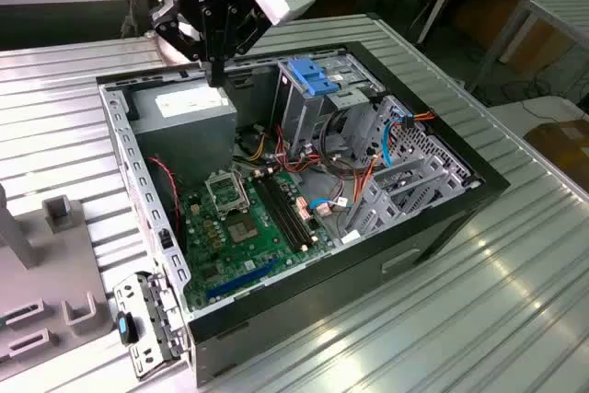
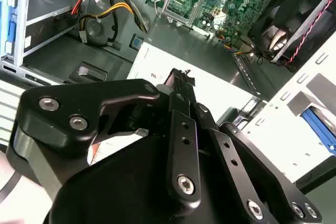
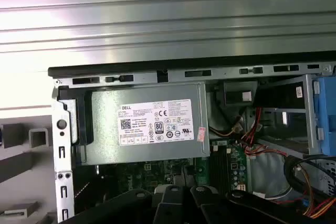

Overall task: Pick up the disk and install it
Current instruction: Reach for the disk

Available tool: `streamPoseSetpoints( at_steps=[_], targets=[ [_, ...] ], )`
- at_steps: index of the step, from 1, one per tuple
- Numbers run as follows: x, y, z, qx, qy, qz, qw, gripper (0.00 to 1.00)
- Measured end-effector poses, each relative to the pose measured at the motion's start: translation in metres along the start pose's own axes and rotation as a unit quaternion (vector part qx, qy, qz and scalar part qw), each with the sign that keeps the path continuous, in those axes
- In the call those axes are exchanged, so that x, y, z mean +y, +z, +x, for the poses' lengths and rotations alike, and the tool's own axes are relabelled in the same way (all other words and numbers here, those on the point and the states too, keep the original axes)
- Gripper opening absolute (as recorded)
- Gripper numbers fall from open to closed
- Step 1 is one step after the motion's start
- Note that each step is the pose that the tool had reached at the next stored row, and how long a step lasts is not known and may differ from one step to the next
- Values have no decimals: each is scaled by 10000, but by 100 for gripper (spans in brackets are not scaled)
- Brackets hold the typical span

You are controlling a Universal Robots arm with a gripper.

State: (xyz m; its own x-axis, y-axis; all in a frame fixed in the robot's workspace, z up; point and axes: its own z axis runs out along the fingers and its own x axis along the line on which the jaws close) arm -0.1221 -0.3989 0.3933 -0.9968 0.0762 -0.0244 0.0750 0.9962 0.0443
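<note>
Poised with gripper pinched together on nothing just above the grey power supply inside the open computer case, apart from the blue-framed disk glimpsed past a pale slotted wall in the second wrist view.

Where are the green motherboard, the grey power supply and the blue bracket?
motherboard (image 1: 235, 255): exterior view, on its green surface.
power supply (image 3: 155, 121): first wrist view, on its white label.
blue bracket (image 1: 310, 75): exterior view, on its top face.
</note>
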Motion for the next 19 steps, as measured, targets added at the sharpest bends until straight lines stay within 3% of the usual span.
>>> streamPoseSetpoints(
  at_steps=[8, 14, 19],
  targets=[
    [-28, -10, 365, 0, 0, 0, 10000, 11],
    [-41, -15, 543, 0, 0, 0, 10000, 11],
    [-49, -18, 645, 0, 1, 0, 10000, 11]
  ],
)
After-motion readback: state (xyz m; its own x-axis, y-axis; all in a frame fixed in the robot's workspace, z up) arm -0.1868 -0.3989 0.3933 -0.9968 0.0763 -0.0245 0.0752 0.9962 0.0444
